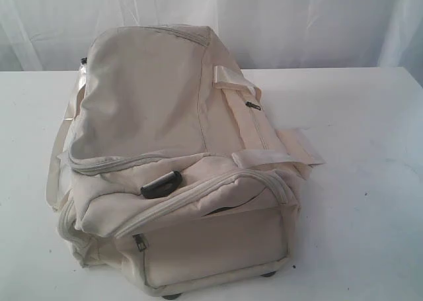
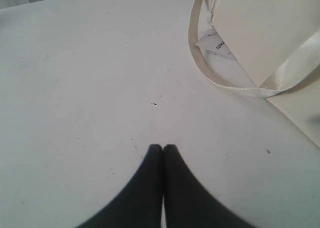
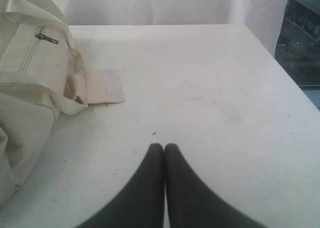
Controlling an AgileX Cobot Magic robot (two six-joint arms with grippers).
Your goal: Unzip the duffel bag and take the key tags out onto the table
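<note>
exterior view: duffel bag [image 1: 165, 149] lies on the table [image 1: 370, 182], centre-left. left wrist view: left gripper [image 2: 162, 147] points forward over bare tabletop, fingertips pressed together, bag strap [image 2: 225, 85] near. right wrist view: right gripper [image 3: 164, 146] same pose, closed on nothing, bag beside it.

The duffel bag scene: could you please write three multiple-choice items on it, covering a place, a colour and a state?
1. Where is the black plastic loop? A. on a shelf B. on the duffel bag C. on the floor
2. What colour is the duffel bag? A. red B. navy C. cream
3. How do the jaws of the left gripper stand? A. shut, empty B. wide open C. half open
Answers: 1 B, it lies on the bag's fabric; 2 C, pale cream all over; 3 A, they meet over the table.
</note>
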